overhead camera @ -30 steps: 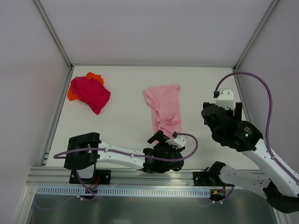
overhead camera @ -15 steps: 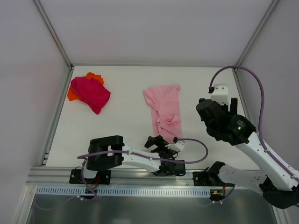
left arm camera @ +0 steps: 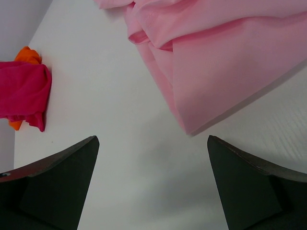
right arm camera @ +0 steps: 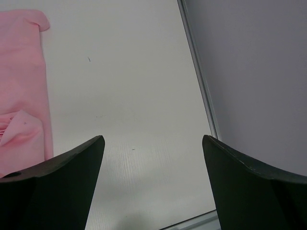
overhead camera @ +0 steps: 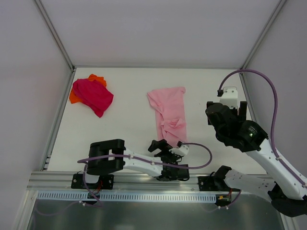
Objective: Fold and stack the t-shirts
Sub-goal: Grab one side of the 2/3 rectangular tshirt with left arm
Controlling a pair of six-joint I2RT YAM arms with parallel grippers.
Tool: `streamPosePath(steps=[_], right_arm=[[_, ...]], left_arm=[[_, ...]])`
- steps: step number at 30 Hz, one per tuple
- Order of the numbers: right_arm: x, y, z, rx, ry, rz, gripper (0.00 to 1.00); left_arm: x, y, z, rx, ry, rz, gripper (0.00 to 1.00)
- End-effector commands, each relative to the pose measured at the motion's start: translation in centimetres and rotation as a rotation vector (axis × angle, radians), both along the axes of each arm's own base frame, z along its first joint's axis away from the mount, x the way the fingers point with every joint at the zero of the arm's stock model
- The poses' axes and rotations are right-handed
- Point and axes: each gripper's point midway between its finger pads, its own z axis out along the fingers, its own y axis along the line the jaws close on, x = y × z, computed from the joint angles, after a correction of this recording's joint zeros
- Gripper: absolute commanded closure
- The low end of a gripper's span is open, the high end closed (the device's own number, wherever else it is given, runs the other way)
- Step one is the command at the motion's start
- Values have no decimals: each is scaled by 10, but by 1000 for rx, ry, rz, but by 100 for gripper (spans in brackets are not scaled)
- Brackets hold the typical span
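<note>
A light pink t-shirt (overhead camera: 168, 112) lies crumpled lengthwise in the middle of the white table (overhead camera: 124, 129). Its near corner (left arm camera: 225, 62) shows just ahead of my left gripper (left arm camera: 152, 139), which is open over bare table with nothing between its fingers. In the top view the left gripper (overhead camera: 162, 143) sits low at the shirt's near end. A magenta t-shirt (overhead camera: 93, 96) is bunched at the far left on top of an orange t-shirt (overhead camera: 73, 98). My right gripper (overhead camera: 235, 108) hovers right of the pink shirt, open and empty (right arm camera: 152, 139), with the shirt's edge (right arm camera: 21, 96) to its left.
White walls close in the table on three sides. A metal rail (right arm camera: 199, 81) runs along the right edge, close to the right gripper. The aluminium frame (overhead camera: 144, 179) with both arm bases borders the near edge.
The left arm's elbow swung right while its gripper stayed by the pink shirt's near end. The right gripper drifted slightly left and back. Both grippers stayed open; the shirts did not move.
</note>
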Motion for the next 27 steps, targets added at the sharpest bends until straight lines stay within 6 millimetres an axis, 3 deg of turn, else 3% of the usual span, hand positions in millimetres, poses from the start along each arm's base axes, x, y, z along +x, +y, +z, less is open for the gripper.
streamPosePath(steps=[1, 5, 12, 13, 16, 21, 27], right_arm=[[3, 0, 16, 26, -44, -1, 11], [5, 3, 17, 30, -48, 1, 12], [7, 7, 16, 31, -44, 15, 12], [8, 8, 16, 35, -44, 17, 12], [9, 9, 13, 28, -39, 20, 12], [10, 10, 14, 23, -38, 24, 12], [10, 9, 17, 25, -45, 23, 12]], left_arm=[[-4, -6, 17, -141, -3, -23, 1], [-10, -19, 20, -230, 53, -90, 1], [-16, -32, -5, -384, 101, -184, 1], [-16, -41, -1, -438, 96, -208, 1], [-17, -43, -4, -476, 98, -237, 1], [-11, -42, -7, -424, 85, -238, 1], [3, -47, -6, -213, 34, -213, 1]])
